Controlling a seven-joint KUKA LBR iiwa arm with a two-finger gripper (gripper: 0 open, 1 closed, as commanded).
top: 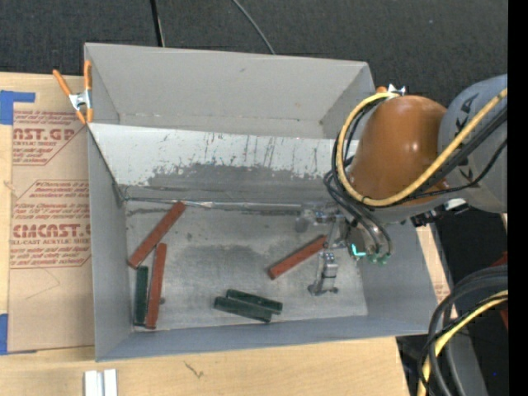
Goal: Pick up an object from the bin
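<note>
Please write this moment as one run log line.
claw: low, right side of bin | nearest: red-brown stick | held: nothing visible

Dark floor (371,15), perhaps carpet, pale wooden tabletop (289,370)

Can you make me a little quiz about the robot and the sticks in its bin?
1. True or false: the gripper is on the right side of the bin, right beside a red-brown bar.
2. How many red-brown bars lie in the bin in all? A: two. B: three. C: five.
3. Fill in the gap: the pair of bars lying by the bin's lower wall in the camera view is dark ____.

Key: 1 true; 2 B; 3 green.
</note>
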